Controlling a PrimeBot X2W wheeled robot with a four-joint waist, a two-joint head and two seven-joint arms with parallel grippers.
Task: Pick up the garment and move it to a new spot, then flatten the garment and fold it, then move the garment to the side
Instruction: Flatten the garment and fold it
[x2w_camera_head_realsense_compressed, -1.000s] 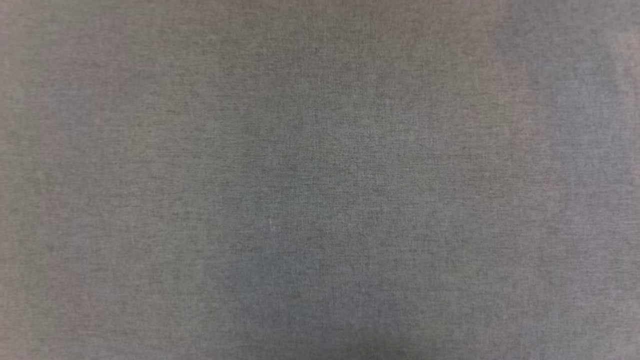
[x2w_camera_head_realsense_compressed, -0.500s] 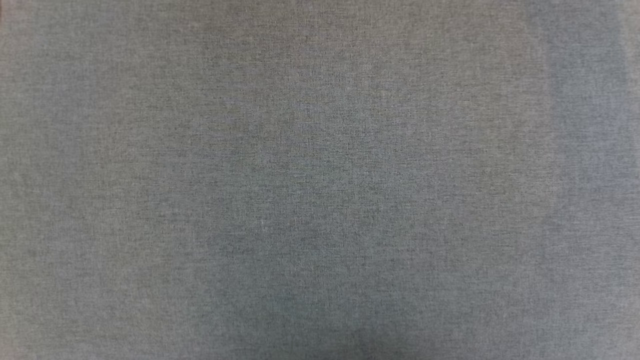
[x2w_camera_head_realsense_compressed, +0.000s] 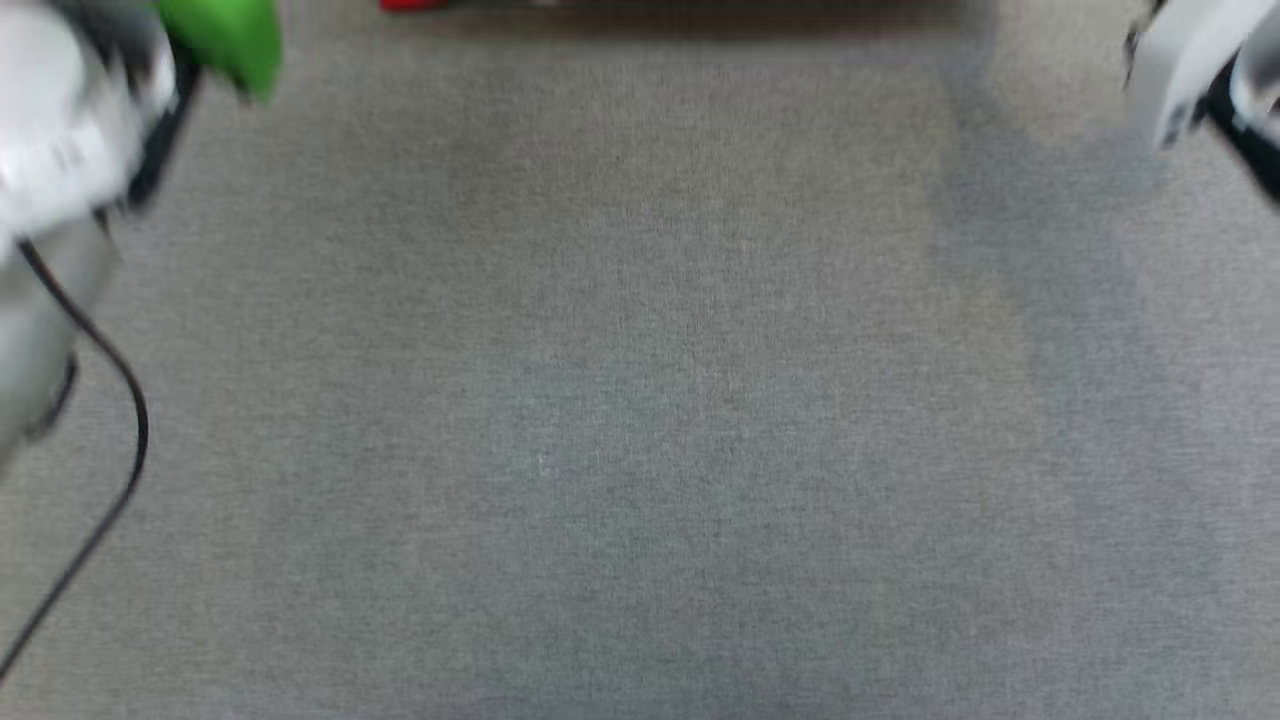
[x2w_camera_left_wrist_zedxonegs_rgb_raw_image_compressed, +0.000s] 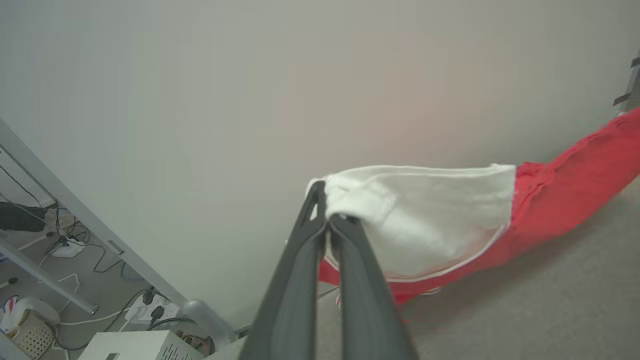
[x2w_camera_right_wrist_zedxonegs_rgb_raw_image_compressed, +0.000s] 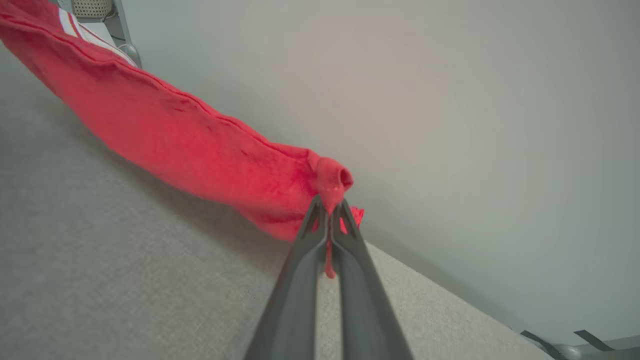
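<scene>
My left pincer (x2w_camera_left_wrist_zedxonegs_rgb_raw_image_compressed: 327, 222) is clamped shut on the white sleeve of the garment (x2w_camera_left_wrist_zedxonegs_rgb_raw_image_compressed: 565, 192), both dark fingers pressed together and a fold of sleeve cloth bunched over their tips. My right pincer (x2w_camera_right_wrist_zedxonegs_rgb_raw_image_compressed: 330, 212) is closed just as tightly on a small knot of the red body cloth, and a scrap of red hangs down between its fingers.

The garment runs stretched between my two grips. From my left wrist, the white sleeve passes into red cloth that leads away to the right. From my right wrist, the red cloth leads up and to the left, where the striped trim (x2w_camera_right_wrist_zedxonegs_rgb_raw_image_compressed: 75, 27) shows at the far end.

It hangs over the far part of the grey, cloth-covered surface (x2w_camera_right_wrist_zedxonegs_rgb_raw_image_compressed: 125, 280), close before a pale wall (x2w_camera_left_wrist_zedxonegs_rgb_raw_image_compressed: 200, 100), and throws a shadow beneath it. I cannot tell whether its lower edge touches the surface.

From my head, the garment's red shows as a sliver at the top edge. My left arm (x2w_camera_head_realsense_compressed: 60, 130) is blurred at the upper left, with a green part (x2w_camera_head_realsense_compressed: 225, 40) and a black cable (x2w_camera_head_realsense_compressed: 110, 370). My right arm (x2w_camera_head_realsense_compressed: 1190, 70) is at the upper right.
</scene>
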